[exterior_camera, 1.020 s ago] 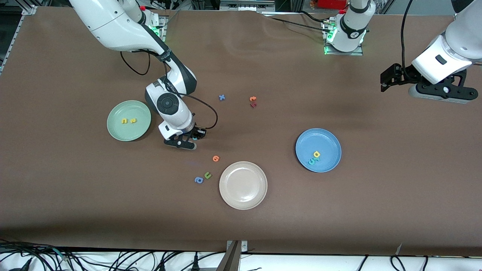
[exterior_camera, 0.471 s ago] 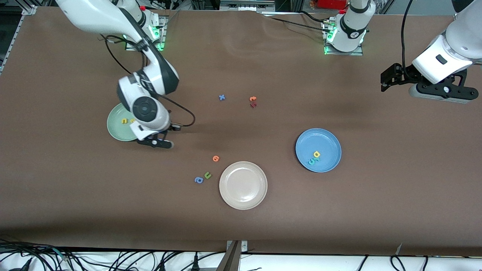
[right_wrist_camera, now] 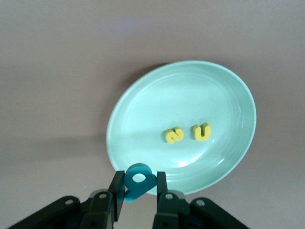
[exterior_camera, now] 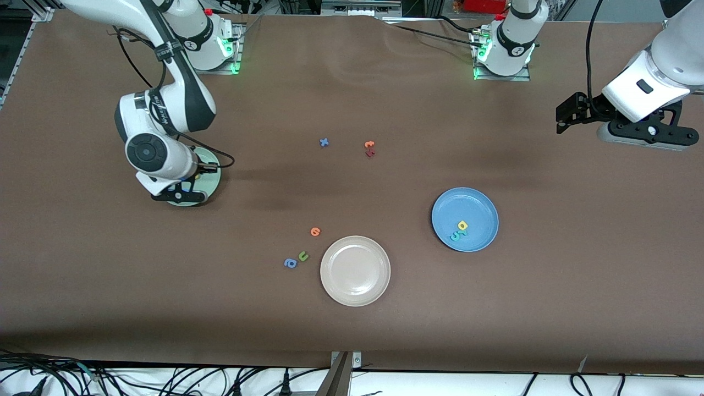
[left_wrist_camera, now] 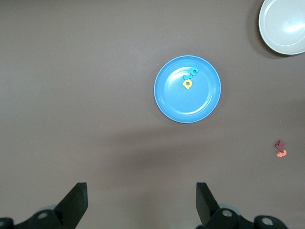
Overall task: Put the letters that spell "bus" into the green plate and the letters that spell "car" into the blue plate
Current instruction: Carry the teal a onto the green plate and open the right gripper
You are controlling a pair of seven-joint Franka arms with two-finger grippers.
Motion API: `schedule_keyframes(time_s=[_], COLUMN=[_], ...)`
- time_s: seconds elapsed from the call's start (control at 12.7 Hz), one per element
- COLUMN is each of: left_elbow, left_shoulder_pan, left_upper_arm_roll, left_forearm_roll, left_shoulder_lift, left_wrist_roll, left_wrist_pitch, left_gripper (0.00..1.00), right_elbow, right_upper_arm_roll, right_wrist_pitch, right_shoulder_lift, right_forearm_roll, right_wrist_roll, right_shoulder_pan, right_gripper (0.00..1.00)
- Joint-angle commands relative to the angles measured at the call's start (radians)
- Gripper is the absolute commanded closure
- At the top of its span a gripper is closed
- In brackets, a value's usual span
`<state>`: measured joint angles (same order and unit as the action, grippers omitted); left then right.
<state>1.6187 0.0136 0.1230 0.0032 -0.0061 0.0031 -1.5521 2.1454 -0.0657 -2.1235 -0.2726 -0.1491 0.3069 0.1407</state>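
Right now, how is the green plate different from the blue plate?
The green plate holds two yellow letters; the blue plate holds three, yellow and teal. The right gripper, shut on a teal letter, hangs over the green plate; nothing hangs over the blue plate. Both are round, rimmed and look the same size.

Brown tabletop (exterior_camera: 495, 308). Beige plate (exterior_camera: 355, 270) sits nearest the front camera, holding nothing. Beside it, toward the right arm's end: green "u" (exterior_camera: 303, 256), blue "a" (exterior_camera: 290, 263), small orange letter (exterior_camera: 315, 231). Farther from the camera: blue "x" (exterior_camera: 324, 142); orange letter (exterior_camera: 369, 144) touching dark red letter (exterior_camera: 370, 153).
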Motion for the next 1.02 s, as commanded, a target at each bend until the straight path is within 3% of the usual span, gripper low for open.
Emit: schedule_keyframes(time_s=[0.0,0.16,0.24,0.39,0.47,0.71,0.94], left_elbow=[-0.023,-0.023,-0.023,-0.023,-0.023,-0.023,-0.023], left_shoulder_pan=[0.009,0.009,0.008,0.008,0.008,0.008,0.009], left_upper_arm_roll=[-0.005,-0.005,-0.006,-0.006,-0.006,-0.005,-0.003], left_forearm_roll=[0.001,0.001,0.001,0.001,0.001,0.001,0.001], left_shoulder_lift=[0.006,0.006,0.006,0.006,0.006,0.006,0.006], left_wrist_roll=[-0.008,-0.006,-0.005,-0.005,-0.006,-0.008,-0.009], left_wrist_pitch=[0.021,0.021,0.021,0.023,0.023,0.024,0.024], left_gripper=[0.00,0.00,0.00,0.00,0.00,0.00,0.00], right_elbow=[0.195,0.202,0.202,0.202,0.200,0.165,-0.057], right_upper_arm_roll=[0.017,0.044,0.046,0.046,0.047,0.049,0.047], right_wrist_pitch=[-0.209,-0.230,-0.228,-0.228,-0.222,-0.152,0.170], right_shoulder_lift=[0.050,0.033,0.032,0.030,0.035,0.099,0.130], right_forearm_roll=[0.017,0.019,0.019,0.019,0.019,0.025,0.068], right_wrist_roll=[-0.034,-0.086,-0.087,-0.088,-0.088,-0.089,-0.104], right_shoulder_pan=[0.000,0.000,0.000,0.000,0.000,0.002,0.002], right_gripper=[0.83,0.81,0.73,0.09,0.02,0.01,0.01])
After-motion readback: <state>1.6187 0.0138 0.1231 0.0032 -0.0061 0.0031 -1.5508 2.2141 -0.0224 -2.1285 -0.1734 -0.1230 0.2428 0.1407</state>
